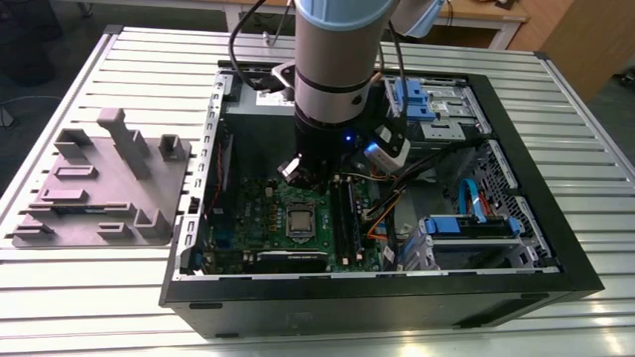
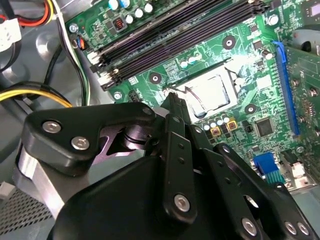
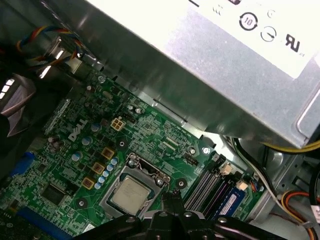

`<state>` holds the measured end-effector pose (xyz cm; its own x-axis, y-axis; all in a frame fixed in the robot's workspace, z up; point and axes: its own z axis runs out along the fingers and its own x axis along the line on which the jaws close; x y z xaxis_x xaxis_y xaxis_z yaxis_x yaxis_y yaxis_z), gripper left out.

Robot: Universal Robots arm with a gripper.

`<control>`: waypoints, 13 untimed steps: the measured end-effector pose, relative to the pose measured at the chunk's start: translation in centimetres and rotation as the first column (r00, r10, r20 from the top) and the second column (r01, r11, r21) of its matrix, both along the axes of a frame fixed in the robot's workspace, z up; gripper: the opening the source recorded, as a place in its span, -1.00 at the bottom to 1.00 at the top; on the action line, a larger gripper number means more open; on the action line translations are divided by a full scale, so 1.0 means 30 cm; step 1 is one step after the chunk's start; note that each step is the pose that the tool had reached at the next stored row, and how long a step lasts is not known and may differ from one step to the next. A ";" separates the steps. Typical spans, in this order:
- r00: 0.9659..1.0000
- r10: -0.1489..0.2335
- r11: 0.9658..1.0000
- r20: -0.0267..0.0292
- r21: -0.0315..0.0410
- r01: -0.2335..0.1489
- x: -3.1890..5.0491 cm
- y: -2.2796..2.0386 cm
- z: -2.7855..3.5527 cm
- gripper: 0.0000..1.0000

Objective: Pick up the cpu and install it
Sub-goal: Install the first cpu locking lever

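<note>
The cpu (image 1: 300, 221) lies flat in the metal-framed socket on the green motherboard (image 1: 260, 212), its pale silvery top facing up. Both wrist views show it seated there, cpu (image 2: 210, 92) and cpu (image 3: 129, 194). My gripper (image 1: 309, 177) hangs inside the open computer case, just above the board and a little short of the socket. Its black fingers (image 2: 173, 107) are pressed together with nothing between them, tips close beside the socket frame (image 3: 150, 172). In the first wrist view the gripper (image 3: 172, 196) stands at the socket's edge, next to the memory slots.
The grey power-supply box (image 3: 225, 75) overhangs the board close behind the arm. Black memory slots (image 2: 175, 35) run beside the socket, and loose cables (image 2: 35, 95) lie near them. Blue drive bays (image 1: 476, 223) fill the case's right side. A grey fixture block (image 1: 100, 186) sits on the table at the exterior view's left.
</note>
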<state>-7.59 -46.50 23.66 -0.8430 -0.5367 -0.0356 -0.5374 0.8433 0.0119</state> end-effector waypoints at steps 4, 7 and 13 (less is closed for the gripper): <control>1.000 -0.021 1.000 0.000 0.000 0.021 0.000 -0.012 -0.003 -0.80; 1.000 -0.031 1.000 0.000 0.000 0.031 0.000 -0.027 -0.005 -0.80; 0.999 -0.051 0.999 0.000 0.000 0.051 0.000 -0.053 -0.013 -0.80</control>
<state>-7.59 -48.10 23.26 -0.8695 -0.4926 -0.0356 -0.4933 0.8698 0.0119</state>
